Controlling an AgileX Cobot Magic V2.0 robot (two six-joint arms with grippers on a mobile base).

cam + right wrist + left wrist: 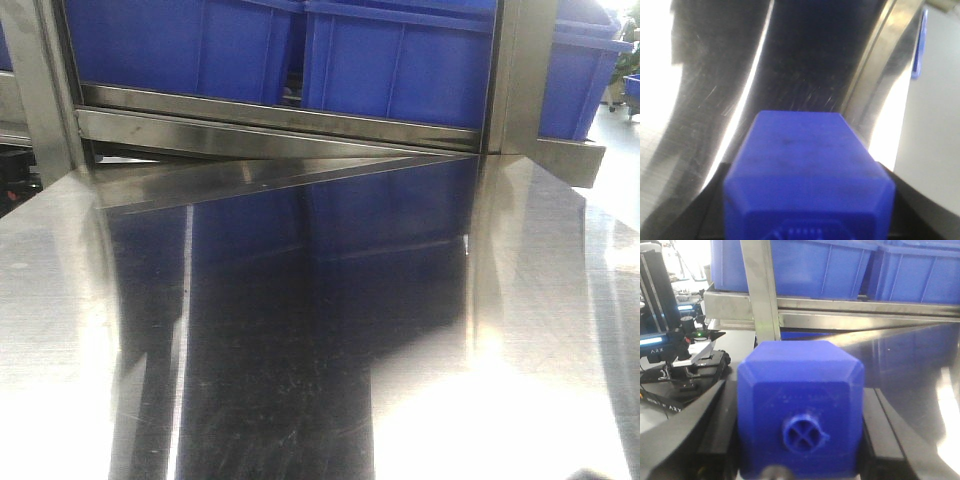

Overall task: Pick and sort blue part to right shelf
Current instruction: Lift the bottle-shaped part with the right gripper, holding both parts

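My left gripper [800, 410] is shut on a blue part [800, 380], a chamfered block with a round cross-marked boss; black fingers [720, 425] press both its sides. It points at the steel shelf rail [865, 315] and the blue bins [815, 265]. My right gripper [807, 205] is shut on a second blue part [805, 150], held above the steel table [705, 90]. The front view shows the shelf's flat front rail [280, 135] under large blue bins [400, 65]. Neither gripper shows in that view.
A steel upright post [762, 295] stands just ahead of the left gripper. Another upright [515, 75] divides the bins at right. A black arm and equipment [675, 365] sit off the table's left. A thin blue object [920, 45] lies beyond the table's right edge.
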